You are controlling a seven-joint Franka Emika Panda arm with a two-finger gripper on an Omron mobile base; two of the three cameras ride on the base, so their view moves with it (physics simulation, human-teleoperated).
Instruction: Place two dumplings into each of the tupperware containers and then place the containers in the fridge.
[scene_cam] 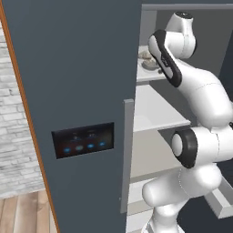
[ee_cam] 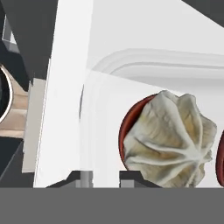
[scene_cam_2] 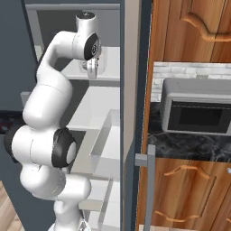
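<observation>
The fridge stands with its slate-grey door (scene_cam: 77, 91) swung open, and my arm reaches in to the upper white shelf (scene_cam_2: 106, 72). A pale tupperware container (ee_cam: 100, 113) lies on that shelf, seen small in the left base view as a tupperware container (scene_cam: 148, 63). A pleated dumpling (ee_cam: 170, 140) with a reddish-brown underside sits inside it. The edge of a second dumpling (ee_cam: 221, 157) shows at the right border. My gripper (ee_cam: 106, 177) is shut on the container's near wall; the same gripper (scene_cam_2: 92, 68) hangs just above the shelf.
Lower white shelves (scene_cam: 157, 113) and a door bin (scene_cam_2: 106, 149) lie beneath my hand. The door's dark panel (scene_cam: 83, 139) glows with blue lights. To the right of the fridge are wooden cabinets (scene_cam_2: 189, 27) and a steel microwave (scene_cam_2: 196, 113) on a dark counter.
</observation>
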